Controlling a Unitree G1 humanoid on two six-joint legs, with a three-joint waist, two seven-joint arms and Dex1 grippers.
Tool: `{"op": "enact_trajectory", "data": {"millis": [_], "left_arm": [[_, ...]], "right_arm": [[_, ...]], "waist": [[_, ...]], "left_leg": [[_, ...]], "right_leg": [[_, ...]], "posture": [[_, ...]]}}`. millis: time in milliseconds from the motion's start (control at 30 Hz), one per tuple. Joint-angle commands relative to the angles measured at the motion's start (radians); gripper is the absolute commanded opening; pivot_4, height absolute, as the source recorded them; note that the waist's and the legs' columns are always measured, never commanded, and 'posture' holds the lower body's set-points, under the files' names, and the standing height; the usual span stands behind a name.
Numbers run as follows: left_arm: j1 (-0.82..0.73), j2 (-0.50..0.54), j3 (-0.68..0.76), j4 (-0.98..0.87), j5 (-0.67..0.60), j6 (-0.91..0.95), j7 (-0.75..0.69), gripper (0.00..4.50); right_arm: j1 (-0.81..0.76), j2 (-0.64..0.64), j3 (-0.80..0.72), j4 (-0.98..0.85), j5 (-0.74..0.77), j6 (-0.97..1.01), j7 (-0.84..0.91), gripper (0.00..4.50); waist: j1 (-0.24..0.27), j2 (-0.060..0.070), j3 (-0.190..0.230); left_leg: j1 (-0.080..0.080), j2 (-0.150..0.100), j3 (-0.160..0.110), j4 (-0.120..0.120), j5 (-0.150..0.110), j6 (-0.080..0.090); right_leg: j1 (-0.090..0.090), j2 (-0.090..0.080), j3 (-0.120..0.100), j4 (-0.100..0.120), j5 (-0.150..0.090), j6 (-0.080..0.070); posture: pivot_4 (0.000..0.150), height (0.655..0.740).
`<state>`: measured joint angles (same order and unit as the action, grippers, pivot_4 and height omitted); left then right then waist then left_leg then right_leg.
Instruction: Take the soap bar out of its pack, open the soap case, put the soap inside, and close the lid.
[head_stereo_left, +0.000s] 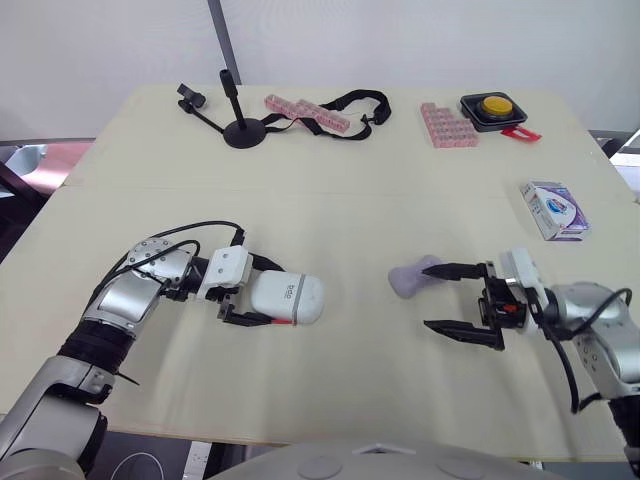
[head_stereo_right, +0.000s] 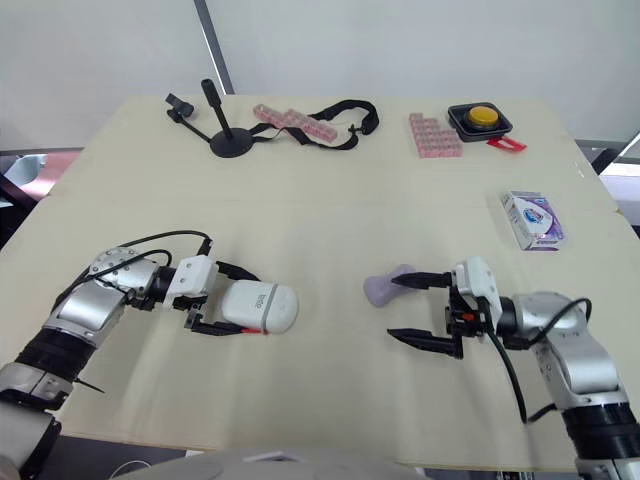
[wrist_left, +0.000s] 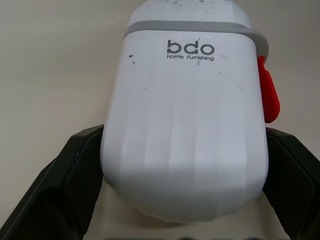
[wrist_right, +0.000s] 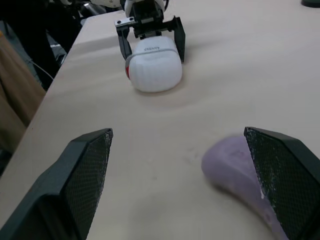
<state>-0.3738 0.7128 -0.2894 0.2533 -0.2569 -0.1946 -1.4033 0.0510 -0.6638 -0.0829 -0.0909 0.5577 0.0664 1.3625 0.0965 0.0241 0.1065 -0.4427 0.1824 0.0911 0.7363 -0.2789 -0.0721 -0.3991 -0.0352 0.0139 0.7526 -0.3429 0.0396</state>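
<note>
A white soap case (head_stereo_left: 287, 298) lies on its side on the table, lid shut, with a red latch (wrist_left: 267, 95) on one edge. My left gripper (head_stereo_left: 262, 296) is shut on it, one black finger (wrist_left: 65, 185) against each side. The bare purple soap bar (head_stereo_left: 412, 277) lies on the table at centre right. My right gripper (head_stereo_left: 433, 297) stands wide open just right of the soap, its far finger beside the bar and nothing between the fingers. The soap also appears close ahead in the right wrist view (wrist_right: 240, 167). The soap pack (head_stereo_left: 553, 210) lies at the right edge.
Along the far edge stand a black stand (head_stereo_left: 240, 125), pink strips (head_stereo_left: 305, 112) with a black strap (head_stereo_left: 352, 100), a pink block (head_stereo_left: 447, 125) and a yellow button box (head_stereo_left: 493, 108). Bare tabletop (head_stereo_left: 350, 220) lies between the arms.
</note>
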Motion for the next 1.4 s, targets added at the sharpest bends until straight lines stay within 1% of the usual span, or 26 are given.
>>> {"op": "enact_trajectory", "data": {"millis": [33, 67, 100, 200, 533, 733, 800, 867, 1100, 1200, 1267, 1400], "left_arm": [[0.002, 0.0, 0.038, -0.019, 0.001, -0.009, 0.005, 4.5], [0.002, -0.001, 0.039, -0.019, 0.0, -0.009, 0.005, 4.5], [0.002, 0.0, 0.041, -0.02, -0.001, -0.009, 0.004, 4.5], [0.003, 0.001, 0.045, -0.02, -0.002, -0.012, 0.001, 4.5], [-0.017, -0.022, 0.059, 0.004, -0.002, -0.014, -0.006, 4.5], [-0.026, -0.03, 0.062, 0.022, 0.01, -0.033, -0.015, 4.5], [-0.029, -0.033, 0.061, 0.027, 0.013, -0.041, -0.019, 3.96], [-0.031, -0.035, 0.06, 0.03, 0.017, -0.048, -0.021, 3.53], [-0.036, -0.044, 0.067, 0.037, 0.024, -0.088, -0.009, 3.53], [-0.05, -0.069, 0.089, 0.036, 0.018, -0.147, 0.021, 3.53], [-0.062, -0.085, 0.1, 0.031, 0.023, -0.194, 0.047, 3.53], [-0.087, -0.132, 0.117, -0.007, 0.037, -0.245, 0.125, 3.53]], "right_arm": [[0.048, 0.003, -0.061, 0.08, -0.034, -0.163, 0.047, 4.48], [0.058, 0.001, -0.067, 0.105, -0.041, -0.196, 0.055, 4.48], [0.066, -0.001, -0.074, 0.125, -0.042, -0.218, 0.062, 4.48], [0.075, -0.005, -0.084, 0.151, -0.035, -0.248, 0.072, 4.48], [0.064, -0.002, -0.112, 0.107, 0.024, -0.216, 0.045, 4.48], [0.055, -0.011, -0.108, 0.111, 0.021, -0.212, 0.058, 4.48], [0.058, -0.015, -0.104, 0.114, 0.012, -0.218, 0.066, 4.5], [0.06, -0.015, -0.103, 0.115, 0.01, -0.218, 0.067, 4.5], [0.063, -0.025, -0.099, 0.108, -0.001, -0.201, 0.057, 4.5], [0.048, -0.066, -0.095, 0.028, 0.04, -0.031, -0.006, 4.5], [0.024, -0.101, -0.093, -0.043, 0.097, 0.131, -0.062, 4.5], [-0.083, -0.148, -0.101, -0.199, 0.308, 0.502, -0.242, 4.5]], "waist": [[-0.003, 0.0, 0.0], [-0.005, 0.0, 0.0], [-0.009, 0.0, 0.0], [-0.024, 0.0, 0.0], [-0.03, 0.0, 0.0], [-0.03, 0.0, 0.0], [-0.03, 0.0, 0.0], [-0.03, 0.0, 0.0], [-0.03, 0.0, 0.0], [-0.029, 0.0, 0.0], [-0.03, 0.001, 0.0], [-0.031, 0.001, 0.0]], "left_leg": [[0.0, 0.0, 0.0, 0.001, 0.0, 0.0], [0.0, 0.0, 0.0, 0.001, 0.0, 0.001], [0.0, 0.0, 0.0, 0.002, -0.003, 0.005], [0.0, 0.0, 0.0, 0.003, -0.004, 0.007], [0.001, 0.001, 0.0, 0.004, -0.003, 0.012], [0.0, 0.0, 0.0, 0.005, -0.003, 0.014], [0.0, 0.0, 0.0, 0.005, -0.003, 0.014], [0.0, 0.0, 0.0, 0.005, -0.003, 0.014], [0.0, 0.0, 0.0, 0.005, -0.003, 0.015], [0.0, 0.0, 0.0, 0.005, -0.003, 0.015], [0.0, 0.0, -0.001, 0.005, -0.003, 0.015], [0.001, 0.0, -0.001, 0.005, -0.002, 0.016]], "right_leg": [[0.0, 0.0, 0.0, 0.001, 0.0, 0.0], [0.0, 0.0, 0.0, 0.0, 0.0, 0.0], [0.0, 0.0, 0.0, 0.0, 0.0, 0.0], [0.0, -0.001, 0.0, -0.001, 0.0, 0.0], [0.0, -0.003, -0.001, 0.0, 0.0, -0.001], [0.0, -0.005, -0.003, 0.001, -0.001, -0.002], [0.0, -0.005, -0.003, 0.001, -0.001, -0.003], [0.0, -0.005, -0.003, 0.001, -0.001, -0.003], [-0.001, -0.005, -0.004, 0.002, -0.002, -0.003], [-0.001, -0.006, -0.004, 0.002, -0.002, -0.003], [-0.001, -0.006, -0.004, 0.002, -0.002, -0.003], [0.0, -0.005, -0.004, 0.002, -0.002, -0.003]], "posture": [[0.15, 0.7096], [0.15, 0.7096], [0.15, 0.7096], [0.15, 0.7096], [0.15, 0.7096], [0.15, 0.7096], [0.15, 0.7096], [0.15, 0.7096], [0.15, 0.7096], [0.15, 0.7096], [0.15, 0.7096], [0.15, 0.7096]]}}
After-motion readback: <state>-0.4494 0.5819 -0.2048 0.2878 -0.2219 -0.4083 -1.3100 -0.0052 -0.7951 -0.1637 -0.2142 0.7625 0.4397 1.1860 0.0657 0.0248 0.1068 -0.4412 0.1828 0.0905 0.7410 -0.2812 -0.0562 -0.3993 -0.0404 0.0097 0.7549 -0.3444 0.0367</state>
